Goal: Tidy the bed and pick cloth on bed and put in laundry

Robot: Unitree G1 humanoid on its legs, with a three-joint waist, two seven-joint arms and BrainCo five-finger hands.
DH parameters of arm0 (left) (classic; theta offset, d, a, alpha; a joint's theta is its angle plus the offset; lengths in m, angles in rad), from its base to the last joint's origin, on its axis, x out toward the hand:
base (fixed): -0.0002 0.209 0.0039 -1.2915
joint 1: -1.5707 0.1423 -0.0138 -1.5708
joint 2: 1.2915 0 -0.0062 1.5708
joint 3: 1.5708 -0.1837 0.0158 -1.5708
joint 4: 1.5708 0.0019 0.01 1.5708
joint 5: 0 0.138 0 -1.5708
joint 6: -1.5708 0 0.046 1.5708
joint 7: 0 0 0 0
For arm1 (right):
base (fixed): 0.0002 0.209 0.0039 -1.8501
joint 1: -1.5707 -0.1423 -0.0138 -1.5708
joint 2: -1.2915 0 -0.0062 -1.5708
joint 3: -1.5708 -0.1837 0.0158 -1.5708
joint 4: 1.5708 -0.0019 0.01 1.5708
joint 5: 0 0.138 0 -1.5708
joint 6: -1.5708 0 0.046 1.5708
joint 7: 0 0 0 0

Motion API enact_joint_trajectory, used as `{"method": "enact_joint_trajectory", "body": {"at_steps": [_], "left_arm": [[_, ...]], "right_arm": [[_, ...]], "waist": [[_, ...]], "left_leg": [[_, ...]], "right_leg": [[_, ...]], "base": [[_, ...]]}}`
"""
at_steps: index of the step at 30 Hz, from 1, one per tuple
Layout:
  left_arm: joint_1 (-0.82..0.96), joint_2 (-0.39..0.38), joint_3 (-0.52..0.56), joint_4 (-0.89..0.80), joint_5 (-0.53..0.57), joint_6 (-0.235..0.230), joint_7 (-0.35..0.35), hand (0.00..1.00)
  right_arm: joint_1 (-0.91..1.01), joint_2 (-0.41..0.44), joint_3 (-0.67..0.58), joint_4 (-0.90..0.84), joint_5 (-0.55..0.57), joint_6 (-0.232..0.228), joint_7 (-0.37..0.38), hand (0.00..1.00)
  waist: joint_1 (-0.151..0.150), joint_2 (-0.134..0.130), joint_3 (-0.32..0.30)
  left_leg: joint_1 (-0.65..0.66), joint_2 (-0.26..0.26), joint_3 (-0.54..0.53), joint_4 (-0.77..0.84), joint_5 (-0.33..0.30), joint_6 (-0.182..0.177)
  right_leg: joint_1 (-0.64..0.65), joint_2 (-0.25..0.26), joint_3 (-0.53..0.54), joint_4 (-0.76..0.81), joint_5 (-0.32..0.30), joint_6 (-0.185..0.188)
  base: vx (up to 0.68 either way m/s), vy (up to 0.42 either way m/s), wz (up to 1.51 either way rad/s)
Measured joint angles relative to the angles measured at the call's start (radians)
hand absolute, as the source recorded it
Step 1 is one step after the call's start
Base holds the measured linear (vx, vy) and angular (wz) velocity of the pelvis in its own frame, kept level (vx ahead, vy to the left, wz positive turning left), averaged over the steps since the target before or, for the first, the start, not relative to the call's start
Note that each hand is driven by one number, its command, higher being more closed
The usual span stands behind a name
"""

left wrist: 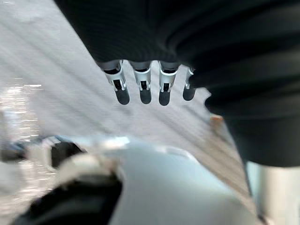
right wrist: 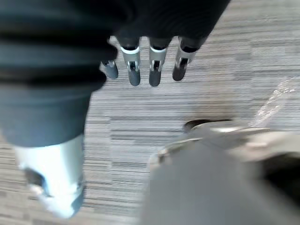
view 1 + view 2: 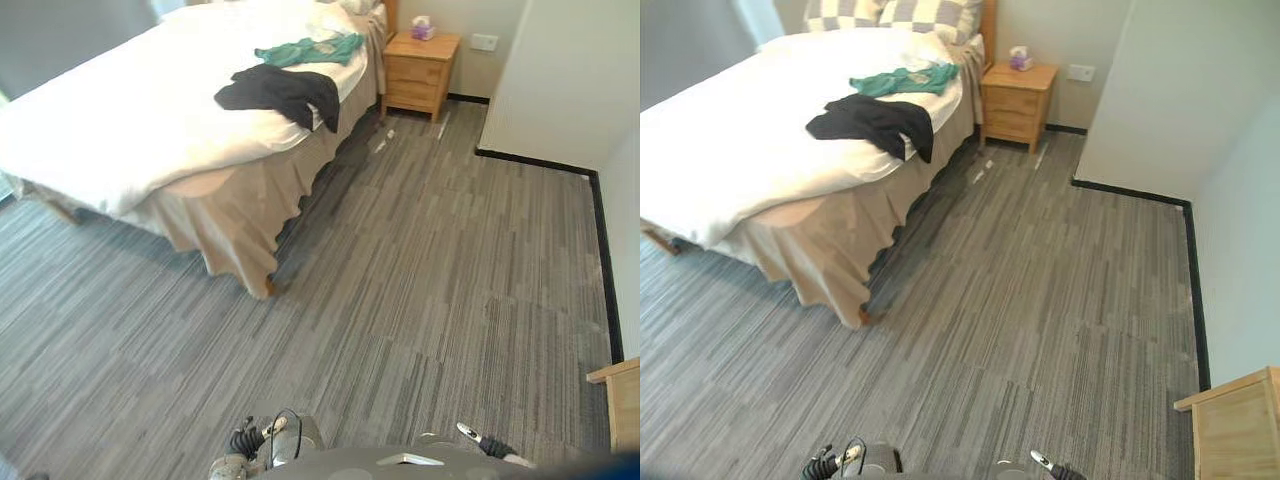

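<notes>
The white bed [image 3: 110, 120] stands far left, a black cloth [image 3: 282, 92] near its right edge and a green cloth [image 3: 312, 49] just beyond it. The left hand [image 1: 145, 86] and right hand [image 2: 134, 68] hang low, fingers straight, holding nothing.

Pretty standard bedroom, tbh. A grey streaky carpet-tile floor [image 3: 430, 300] is spread across the whole room. A big bed with a white duvet and tan skirt [image 3: 130, 130] is parked at the far left, backed by a wooden headboard [image 3: 988, 22]. A small light-wood nightstand with drawers [image 3: 418, 72] is tucked just beside its head end, against a cream wall [image 3: 1050, 25] where a white wall socket [image 3: 484, 42] is fitted. A plain off-white wall [image 3: 560, 70] on the right is trimmed with black skirting [image 3: 535, 160]. A light wooden cabinet corner [image 3: 1235, 425] is caught at the near right. Everything is evenly lit.
</notes>
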Motion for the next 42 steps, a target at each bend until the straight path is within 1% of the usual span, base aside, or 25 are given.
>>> {"method": "enact_joint_trajectory", "body": {"at_steps": [1,2,3,5,9,10,12,13,14,15,17,18,20,21,22,25,28,29,30,31,32,34,36,40,42], "left_arm": [[-0.001,-0.002,-0.003,-0.003,0.000,0.001,-0.001,0.00],[0.003,-0.018,-0.010,-0.003,0.000,0.003,-0.003,0.00],[-0.006,-0.023,0.005,0.006,0.000,0.005,-0.004,0.00],[-0.017,0.000,0.002,-0.005,-0.001,0.010,-0.001,0.00],[-0.032,-0.002,-0.005,0.006,-0.030,0.030,0.002,0.00],[-0.031,-0.001,-0.016,0.007,-0.030,0.036,0.004,0.00],[-0.026,0.010,-0.052,0.008,-0.039,0.054,0.007,0.00],[-0.027,0.027,-0.077,0.007,-0.038,0.065,0.008,0.00],[-0.027,0.035,-0.084,0.008,-0.038,0.068,0.008,0.00],[-0.027,0.042,-0.087,0.010,-0.037,0.075,0.008,0.00],[-0.027,0.040,-0.091,0.015,-0.036,0.080,0.008,0.00],[-0.033,0.039,-0.100,0.016,-0.036,0.081,0.008,0.00],[-0.041,0.045,-0.129,0.017,-0.038,0.082,0.008,0.00],[-0.061,0.051,-0.141,0.017,-0.039,0.084,0.007,0.00],[-0.068,0.052,-0.142,0.017,-0.039,0.084,0.006,0.00],[-0.093,0.034,-0.139,0.009,-0.043,0.087,0.006,0.00],[-0.097,-0.010,-0.088,-0.008,-0.059,0.088,0.008,0.00],[-0.096,-0.023,-0.058,-0.015,-0.059,0.091,0.009,0.00],[-0.100,-0.025,-0.050,-0.012,-0.060,0.092,0.011,0.00],[-0.110,-0.049,-0.039,-0.005,-0.060,0.096,0.018,0.00],[-0.117,-0.061,-0.033,-0.007,-0.059,0.093,0.020,0.00],[-0.113,-0.071,-0.013,-0.007,-0.059,0.092,0.033,0.00],[-0.099,-0.074,0.024,-0.006,-0.064,0.091,0.056,0.00],[-0.082,-0.073,0.053,-0.001,-0.079,0.051,0.073,0.00],[-0.078,-0.071,0.074,-0.002,-0.077,0.030,0.081,0.00]], "right_arm": [[0.002,-0.001,0.000,-0.003,-0.007,-0.006,0.005,0.00],[0.007,-0.014,0.001,-0.012,-0.010,-0.013,0.014,0.00],[0.005,-0.012,-0.003,-0.021,-0.018,-0.021,0.012,0.00],[0.009,0.013,0.014,-0.026,-0.033,-0.034,0.020,0.00],[0.008,0.021,0.027,-0.030,-0.066,-0.036,0.009,0.00],[0.008,0.021,0.031,-0.030,-0.066,-0.028,0.003,0.00],[0.009,0.021,0.032,-0.036,-0.066,-0.003,-0.016,0.00],[0.010,0.026,0.018,-0.038,-0.066,0.005,-0.031,0.00],[0.010,0.029,0.010,-0.037,-0.065,0.005,-0.033,0.00],[0.015,0.032,-0.003,-0.034,-0.065,0.002,-0.038,0.00],[0.038,0.022,-0.008,-0.036,-0.065,0.000,-0.045,0.00],[0.048,0.020,-0.006,-0.041,-0.065,-0.003,-0.046,0.00],[0.058,0.024,-0.005,-0.044,-0.062,-0.021,-0.045,0.00],[0.058,0.033,0.003,-0.045,-0.054,-0.039,-0.037,0.00],[0.058,0.035,0.004,-0.044,-0.050,-0.041,-0.035,0.00],[0.067,0.044,0.005,-0.055,-0.027,-0.055,-0.027,0.00],[0.091,0.057,0.030,-0.093,-0.025,-0.059,-0.020,0.00],[0.102,0.067,0.048,-0.099,-0.024,-0.062,-0.012,0.00],[0.109,0.063,0.052,-0.103,-0.026,-0.063,-0.005,0.00],[0.106,0.047,0.055,-0.121,-0.028,-0.063,-0.001,0.00],[0.107,0.041,0.058,-0.132,-0.041,-0.064,0.001,0.00],[0.106,0.034,0.071,-0.133,-0.054,-0.063,0.002,0.00],[0.096,0.026,0.116,-0.132,-0.112,-0.062,0.015,0.00],[0.088,0.015,0.130,-0.116,-0.186,-0.063,0.036,0.00],[0.096,0.016,0.138,-0.111,-0.199,-0.062,0.039,0.00]], "waist": [[0.000,0.005,0.003],[-0.002,0.041,-0.001],[0.004,0.049,0.013],[-0.002,0.005,-0.001],[0.032,0.006,-0.007],[0.033,0.007,-0.013],[0.032,0.006,-0.037],[0.026,-0.011,-0.047],[0.025,-0.017,-0.048],[0.020,-0.030,-0.054],[0.015,-0.024,-0.060],[0.017,-0.016,-0.064],[0.008,-0.010,-0.059],[-0.009,-0.019,-0.056],[-0.010,-0.021,-0.055],[-0.009,-0.022,-0.054],[-0.003,-0.042,-0.055],[-0.006,-0.058,-0.054],[-0.004,-0.059,-0.052],[-0.006,-0.027,-0.043],[-0.006,-0.020,-0.037],[-0.003,-0.020,-0.037],[0.002,-0.037,-0.055],[0.001,-0.019,-0.062],[0.001,-0.021,-0.056]], "left_leg": [[0.000,-0.023,0.028,-0.157,0.064,0.000],[0.005,-0.029,0.056,-0.384,0.220,0.003],[0.026,-0.045,0.086,-0.428,0.301,0.135],[0.047,-0.112,0.101,-0.508,0.289,0.117],[0.099,-0.147,0.129,-0.530,0.204,0.120],[0.113,-0.154,0.128,-0.539,0.194,0.127],[0.146,-0.180,0.110,-0.558,0.166,0.151],[0.184,-0.213,0.082,-0.563,0.146,0.161],[0.199,-0.227,0.067,-0.569,0.144,0.163],[0.246,-0.253,0.038,-0.595,0.137,0.163],[0.326,-0.268,0.001,-0.650,0.134,0.159],[0.370,-0.270,-0.028,-0.679,0.133,0.158],[0.429,-0.270,-0.093,-0.703,0.126,0.151],[0.460,-0.257,-0.161,-0.710,0.116,0.141],[0.466,-0.254,-0.178,-0.709,0.110,0.134],[0.501,-0.215,-0.290,-0.699,0.075,0.110],[0.509,-0.172,-0.392,-0.636,0.003,0.072],[0.512,-0.161,-0.391,-0.597,-0.038,0.047],[0.521,-0.136,-0.394,-0.575,-0.067,0.032],[0.527,-0.096,-0.389,-0.558,-0.069,0.011],[0.546,-0.073,-0.377,-0.558,-0.041,-0.015],[0.582,-0.043,-0.362,-0.576,0.000,-0.030],[0.581,-0.021,-0.360,-0.560,0.059,-0.031],[0.426,0.031,-0.342,-0.268,0.143,-0.081],[0.304,0.095,-0.223,-0.024,0.115,-0.077]], "right_leg": [[0.013,-0.010,-0.005,-0.006,-0.002,0.025],[0.042,0.013,-0.004,-0.016,-0.017,0.073],[0.094,0.001,-0.004,-0.036,-0.040,0.115],[0.109,-0.041,-0.028,-0.083,0.007,0.111],[0.134,-0.077,-0.031,-0.102,0.154,0.118],[0.125,-0.086,-0.028,-0.066,0.164,0.119],[0.053,-0.130,-0.016,0.131,0.162,0.130],[-0.033,-0.170,0.026,0.382,0.192,0.194],[-0.061,-0.179,0.036,0.466,0.205,0.203],[-0.136,-0.203,0.039,0.677,0.206,0.199],[-0.216,-0.223,-0.014,0.860,0.156,0.157],[-0.267,-0.220,-0.040,0.899,0.112,0.136],[-0.361,-0.207,-0.074,0.878,0.031,0.143],[-0.448,-0.183,-0.088,0.771,-0.018,0.143],[-0.465,-0.178,-0.089,0.735,-0.022,0.142],[-0.531,-0.145,-0.080,0.447,0.017,0.132],[-0.560,-0.102,0.044,0.109,0.189,0.133],[-0.545,-0.095,0.108,0.042,0.267,0.143],[-0.523,-0.086,0.112,0.057,0.353,0.127],[-0.519,-0.073,0.074,0.131,0.292,0.107],[-0.524,-0.082,0.042,0.226,0.223,0.099],[-0.523,-0.085,0.015,0.332,0.167,0.093],[-0.513,-0.079,-0.006,0.378,0.090,0.077],[-0.385,-0.032,-0.100,0.226,0.054,0.039],[-0.260,-0.029,-0.188,0.141,0.063,0.042]], "base": [[0.50,0.206,-0.45],[0.51,0.241,-0.31],[0.50,0.250,-0.04],[0.39,0.242,0.16],[0.32,0.209,-0.08],[0.34,0.134,-0.03],[0.33,0.085,0.22],[0.28,0.059,0.40],[0.29,0.052,0.61],[0.24,0.032,0.54],[0.30,0.032,0.56],[0.37,0.018,0.70],[0.37,-0.043,1.01],[0.34,-0.103,1.13],[0.33,-0.124,1.27],[0.37,-0.197,1.17],[0.55,-0.335,1.23],[0.63,-0.452,1.05],[0.50,-0.385,1.05],[0.49,-0.403,0.97],[0.48,-0.400,0.89],[0.48,-0.363,0.58],[0.43,-0.318,0.30],[0.34,-0.265,0.47],[0.22,-0.174,1.06]]}}
